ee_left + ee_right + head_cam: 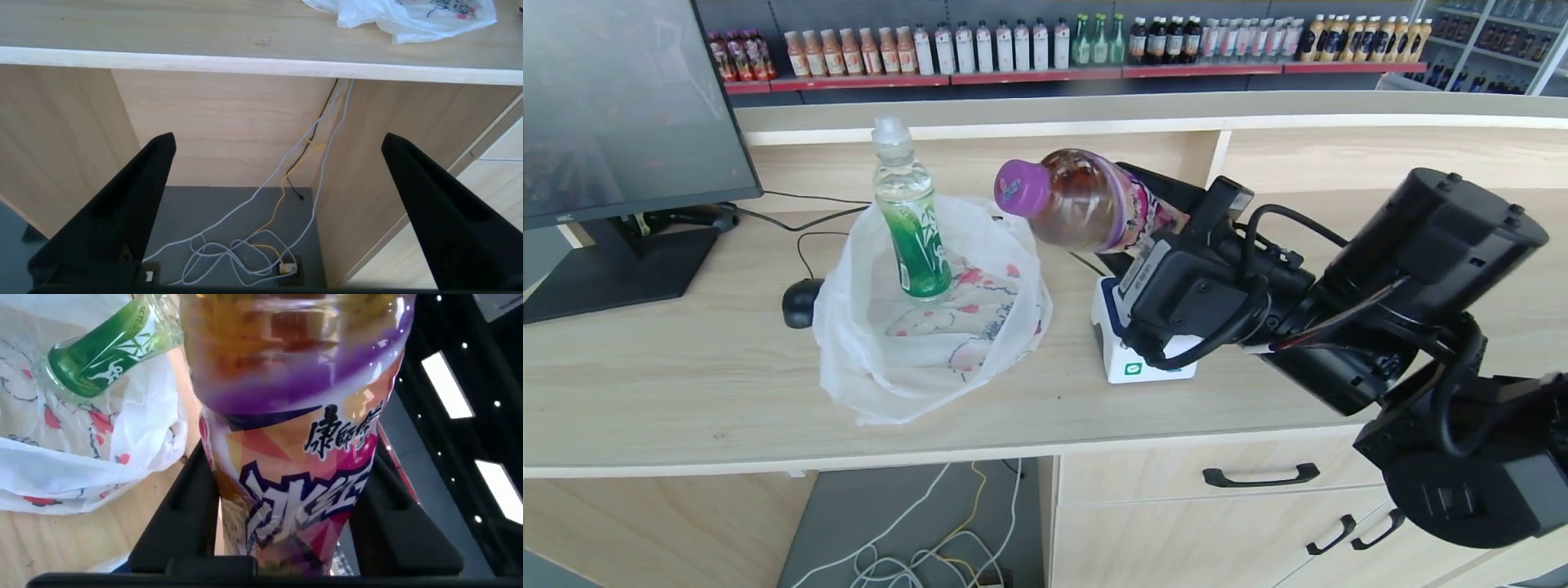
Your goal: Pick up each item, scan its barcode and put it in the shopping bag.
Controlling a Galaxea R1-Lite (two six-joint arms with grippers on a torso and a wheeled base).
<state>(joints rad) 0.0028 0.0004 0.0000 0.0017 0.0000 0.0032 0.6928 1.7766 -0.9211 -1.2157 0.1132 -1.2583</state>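
My right pincer (1147, 241) is clamped round the label end of the purple-capped bottle (1078, 200), held above the scanner (1131, 363). The bottle's long axis tilts cap-first toward my left, where the shopping bag (866, 359) sits open just beside it, 1 green bottle (915, 241) upright inside. My left pincer (278, 143) hangs spread and empty out past the counter's front edge, so the right arm is nearer.

Purple-capped bottle (1078, 204): amber liquid, purple-orange label. Green-labelled bottle (915, 237) at its 9 o'clock: clear body. Shopping bag (882, 367): white, red print.
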